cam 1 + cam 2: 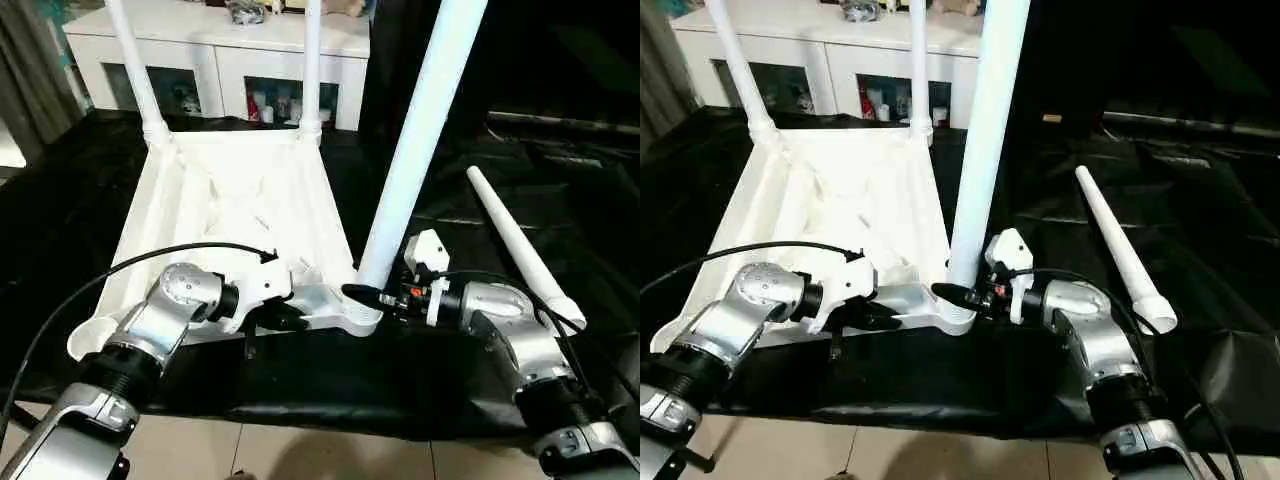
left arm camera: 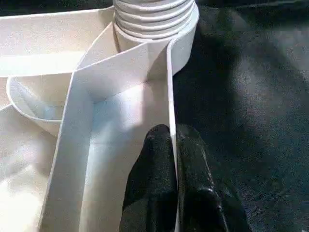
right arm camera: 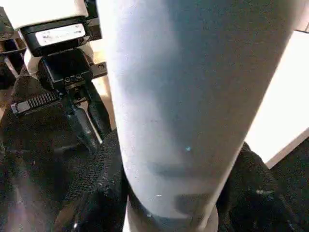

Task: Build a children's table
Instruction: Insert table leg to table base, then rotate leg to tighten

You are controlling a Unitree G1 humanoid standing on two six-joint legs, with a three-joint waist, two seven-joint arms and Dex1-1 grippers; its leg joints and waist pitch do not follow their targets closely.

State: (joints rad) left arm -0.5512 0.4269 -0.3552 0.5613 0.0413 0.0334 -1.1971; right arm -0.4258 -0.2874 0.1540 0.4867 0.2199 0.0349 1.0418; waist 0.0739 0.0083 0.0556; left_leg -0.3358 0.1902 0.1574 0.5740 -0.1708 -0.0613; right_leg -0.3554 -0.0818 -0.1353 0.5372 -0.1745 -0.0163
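Note:
The white tabletop (image 1: 240, 200) lies upside down on a black sheet, ribs up. Two white legs (image 1: 135, 70) (image 1: 312, 60) stand in its far corner sockets. A third leg (image 1: 420, 130) stands tilted in the near right socket (image 1: 362, 318), and my right gripper (image 1: 365, 295) is shut on its base; in the right wrist view its black fingers (image 3: 96, 193) hug both sides of the tube. My left gripper (image 1: 290, 318) is shut on the tabletop's near rim (image 2: 170, 96), pinching the thin wall just left of that socket. A fourth leg (image 1: 520, 250) lies loose on the sheet to the right.
A white glass-door cabinet (image 1: 220, 50) stands behind the tabletop. The black sheet (image 1: 400, 380) ends near my forearms, with tiled floor (image 1: 330, 455) below. The near left corner socket (image 1: 95, 335) is hollow. A black cable (image 1: 150, 258) loops over my left arm.

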